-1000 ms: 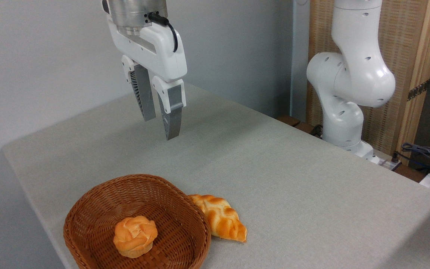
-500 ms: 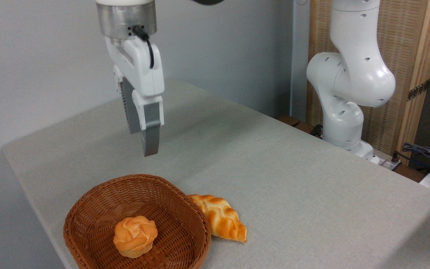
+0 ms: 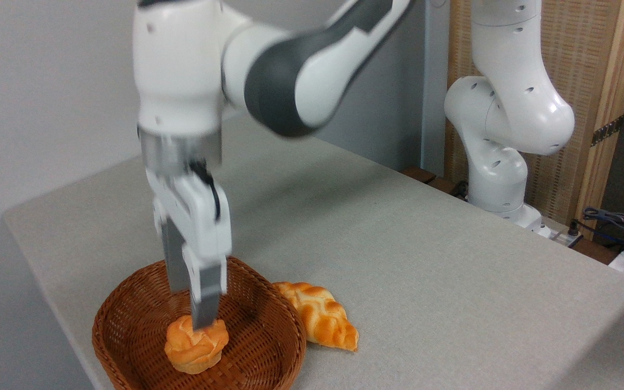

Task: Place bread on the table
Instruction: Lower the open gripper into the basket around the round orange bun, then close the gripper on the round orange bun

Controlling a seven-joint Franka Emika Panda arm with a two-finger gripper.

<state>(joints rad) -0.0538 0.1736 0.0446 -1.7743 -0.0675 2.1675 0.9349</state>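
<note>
The bread (image 3: 197,346), a small round golden bun with a folded top, lies inside the brown wicker basket (image 3: 277,346) near the front left of the table (image 3: 398,254). My gripper (image 3: 190,311) hangs straight down into the basket, right over the bun. Its fingers stand wide apart, so it is open. The nearer fingertip (image 3: 203,319) reaches the bun's top, while the farther finger ends behind it, above the basket floor. Motion blur softens the arm above.
A longer braided loaf (image 3: 323,319) lies on the table against the basket's right rim. The arm's white base (image 3: 499,162) stands at the back right, with cables (image 3: 621,222) beyond the table's right edge. The table's left edge runs close to the basket.
The gripper has turned, shifted left and towards the front, and dropped from well above the table down into the basket onto the bun. The bun and loaf have not moved.
</note>
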